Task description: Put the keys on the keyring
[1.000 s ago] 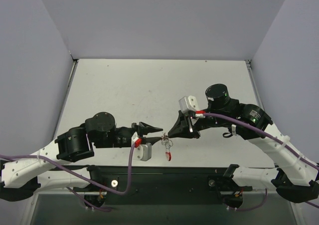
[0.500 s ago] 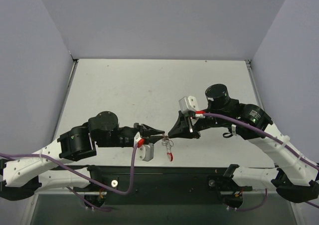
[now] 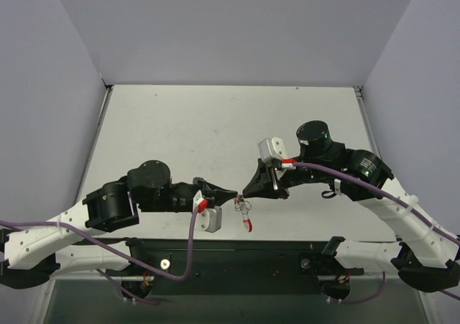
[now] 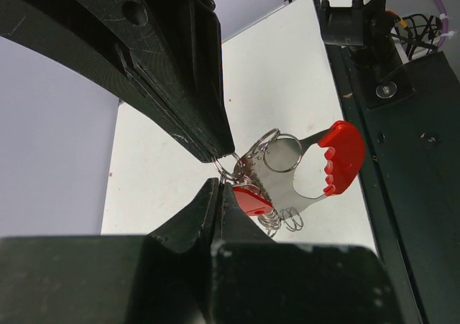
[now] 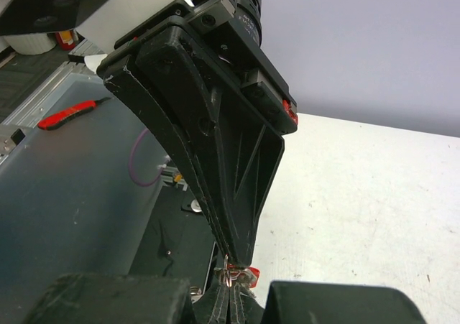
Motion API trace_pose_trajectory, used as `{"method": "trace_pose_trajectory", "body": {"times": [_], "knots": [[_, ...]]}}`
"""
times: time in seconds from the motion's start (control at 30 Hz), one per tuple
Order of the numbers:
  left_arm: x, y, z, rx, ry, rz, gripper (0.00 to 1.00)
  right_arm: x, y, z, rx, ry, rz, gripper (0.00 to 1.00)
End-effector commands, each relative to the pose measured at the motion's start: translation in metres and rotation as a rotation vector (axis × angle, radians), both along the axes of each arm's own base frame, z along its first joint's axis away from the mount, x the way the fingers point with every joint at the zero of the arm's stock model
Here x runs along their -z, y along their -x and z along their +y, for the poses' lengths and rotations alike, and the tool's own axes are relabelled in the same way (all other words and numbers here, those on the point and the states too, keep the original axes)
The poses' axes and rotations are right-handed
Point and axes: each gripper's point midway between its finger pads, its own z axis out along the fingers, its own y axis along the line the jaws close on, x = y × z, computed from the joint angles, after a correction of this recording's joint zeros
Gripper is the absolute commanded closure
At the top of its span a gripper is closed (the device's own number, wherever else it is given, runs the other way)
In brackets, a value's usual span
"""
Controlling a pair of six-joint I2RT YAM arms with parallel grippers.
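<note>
Left fingers [image 4: 192, 220] pinched shut on a thin silver ring [image 4: 251, 200], right fingers [image 4: 183, 98] clamped on keyring [image 4: 341, 155]

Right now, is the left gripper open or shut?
Shut: the left gripper pinches a thin silver ring between its fingertips, which nearly meet.

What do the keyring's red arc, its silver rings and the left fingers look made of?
Red arc: probably plastic, opaque and glossy, with moulded notches. Silver rings: metal wire, judging by bright mirror-like glints. Left fingers: likely hard black plastic, matte, finely scratched.
</note>
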Motion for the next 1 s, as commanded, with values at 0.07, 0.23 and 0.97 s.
{"method": "trace_pose_trajectory", "body": {"times": [0.07,0.23,0.97], "knots": [[-0.027,0.003,0.002,0.011,0.072,-0.014,1.0,-0.023,-0.005,0.003,0.014,-0.07,-0.054,1.0],[-0.025,0.004,0.006,0.004,0.062,-0.008,1.0,-0.027,-0.01,0.003,0.047,-0.082,-0.065,1.0],[-0.01,0.002,0.012,-0.031,0.03,0.047,1.0,-0.036,-0.025,0.007,0.129,-0.116,-0.04,1.0]]}}
